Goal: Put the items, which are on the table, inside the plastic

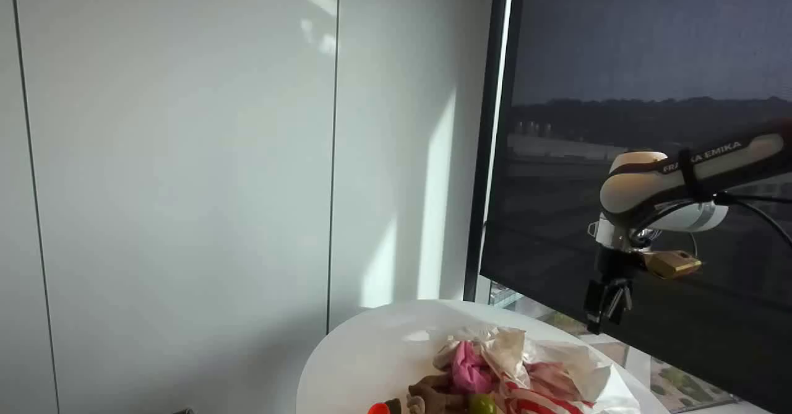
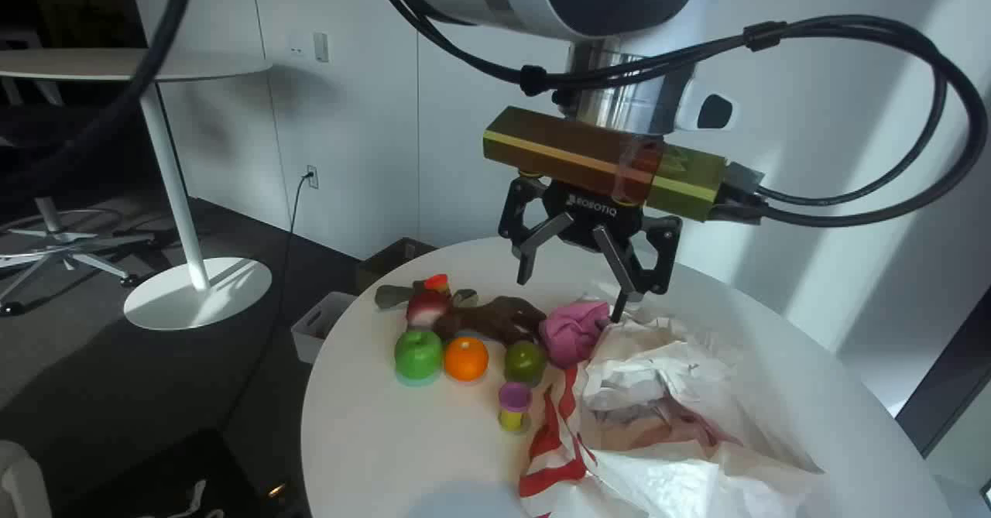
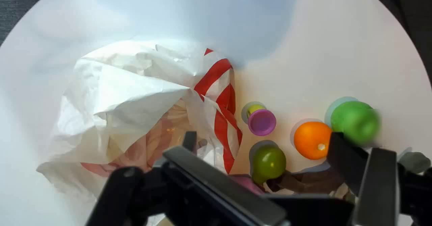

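The white plastic bag with red stripes (image 2: 666, 456) lies crumpled on the round white table, its mouth partly open; it also shows in the wrist view (image 3: 135, 111). Beside it are a green apple (image 2: 418, 355), an orange (image 2: 465, 358), a dark green lime (image 2: 525, 362), a purple-and-yellow piece (image 2: 513, 406), a pink cloth (image 2: 573, 334) and a brown soft item (image 2: 495, 319). Behind sit a red-and-white round item (image 2: 426, 309), an orange-red piece (image 2: 437, 282) and grey pieces (image 2: 392, 296). My gripper (image 2: 571, 297) is open and empty above the table; its fingers also show in the wrist view (image 3: 265, 141).
The round white table (image 2: 372, 440) has a curved edge. Grey and dark bins (image 2: 321, 324) stand on the floor beyond it. Another tall table (image 2: 178, 65) is farther back. A wall (image 1: 185, 154) and a dark window blind (image 1: 619, 185) surround the area.
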Tool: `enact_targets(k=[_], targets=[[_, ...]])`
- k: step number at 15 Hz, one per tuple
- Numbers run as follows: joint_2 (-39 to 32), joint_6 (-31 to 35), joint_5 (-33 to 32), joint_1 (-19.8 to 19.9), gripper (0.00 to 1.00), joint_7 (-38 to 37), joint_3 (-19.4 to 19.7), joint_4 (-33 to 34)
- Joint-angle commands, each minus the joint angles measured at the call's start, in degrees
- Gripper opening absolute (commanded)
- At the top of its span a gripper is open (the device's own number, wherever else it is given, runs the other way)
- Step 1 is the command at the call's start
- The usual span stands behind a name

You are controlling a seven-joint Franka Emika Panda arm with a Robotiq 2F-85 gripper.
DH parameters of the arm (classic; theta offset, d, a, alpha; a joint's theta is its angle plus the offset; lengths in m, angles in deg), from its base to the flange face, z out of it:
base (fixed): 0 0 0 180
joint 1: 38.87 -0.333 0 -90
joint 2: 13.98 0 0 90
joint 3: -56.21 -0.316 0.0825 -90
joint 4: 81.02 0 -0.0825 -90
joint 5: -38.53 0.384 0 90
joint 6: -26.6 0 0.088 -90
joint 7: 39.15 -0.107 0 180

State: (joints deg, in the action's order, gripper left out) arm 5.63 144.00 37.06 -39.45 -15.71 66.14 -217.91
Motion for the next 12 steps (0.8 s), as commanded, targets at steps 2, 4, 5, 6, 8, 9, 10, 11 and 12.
enact_targets(k=[2, 4, 5, 6, 8, 9, 10, 11, 12], targets=[[0.0, -0.1, 0.3, 0.8, 1.00, 0.2, -0.7, 0.4], [0.0, -0.1, 0.3, 0.8, 1.00, 0.2, -0.7, 0.6], [0.0, -0.1, 0.3, 0.8, 1.00, 0.2, -0.7, 0.7], [0.0, -0.1, 0.3, 0.8, 1.00, 0.2, -0.7, 0.7], [0.0, -0.1, 0.3, 0.8, 1.00, 0.2, -0.7, 0.7], [0.0, -0.1, 0.3, 0.8, 1.00, 0.2, -0.7, 0.7], [0.0, -0.1, 0.3, 0.8, 1.00, 0.2, -0.7, 0.7], [0.0, -0.1, 0.3, 0.8, 1.00, 0.2, -0.7, 0.7], [0.0, -0.1, 0.3, 0.8, 1.00, 0.2, -0.7, 0.7]])
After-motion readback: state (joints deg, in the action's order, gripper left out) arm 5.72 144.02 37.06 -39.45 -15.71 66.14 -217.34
